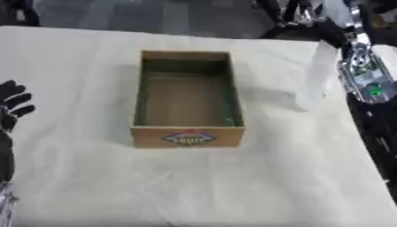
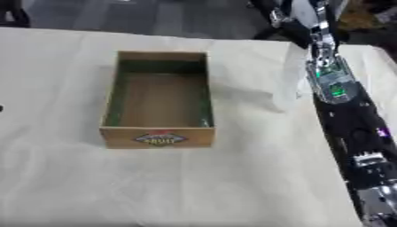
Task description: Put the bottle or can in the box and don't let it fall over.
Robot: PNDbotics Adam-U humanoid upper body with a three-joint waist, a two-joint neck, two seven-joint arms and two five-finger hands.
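Currently the wooden box stands empty on the cloth-covered counter. A pale translucent bottle is upright to its right; right hand's fingers cannot be judged. Left hand rests with fingers spread. Lower the bottle vertically.

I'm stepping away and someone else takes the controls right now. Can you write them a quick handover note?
left hand: idle at the table's left edge, fingers spread, holding nothing.
right arm: reaches in along the right side; its hand cannot be made out.
box: mid-table on the white cloth, nothing inside.
tall pale shape: upright, right of the box; probably the bottle.
Done: nothing placed yet.
Left: get that bottle into the box and set it down standing.
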